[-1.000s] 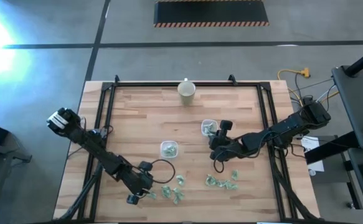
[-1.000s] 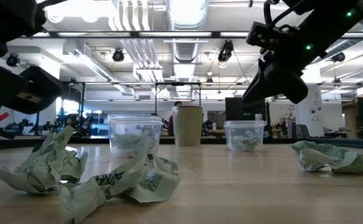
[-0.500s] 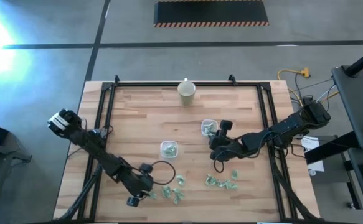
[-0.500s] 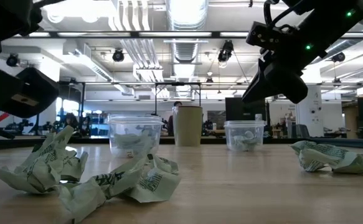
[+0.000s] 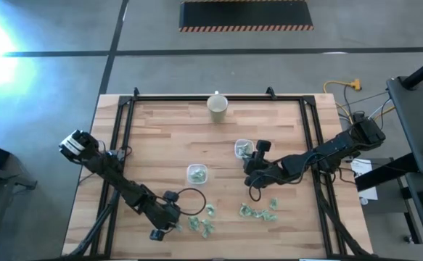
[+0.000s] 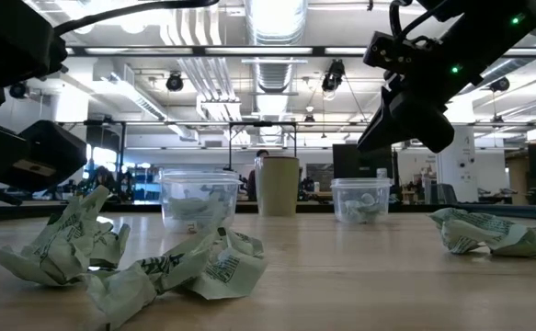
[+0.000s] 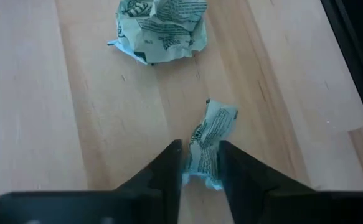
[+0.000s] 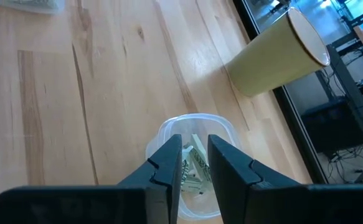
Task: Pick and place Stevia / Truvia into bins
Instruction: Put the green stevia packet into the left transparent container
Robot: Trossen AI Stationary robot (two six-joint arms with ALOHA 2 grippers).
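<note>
Stevia packet (image 7: 207,144) pinched by left hand (image 7: 200,163) low on table; right hand (image 8: 195,163) pinching packet (image 8: 191,167) above bin (image 8: 197,124).

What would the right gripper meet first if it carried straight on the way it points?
Probably the clear bin holding packets, straight ahead of the right gripper, though the gap between them is unclear.

Grey concrete floor (image 5: 51,94) all around the wooden table (image 5: 160,138), hazard-striped mat (image 5: 246,14) at top center, ceiling ducts (image 6: 272,37) and desks behind.
</note>
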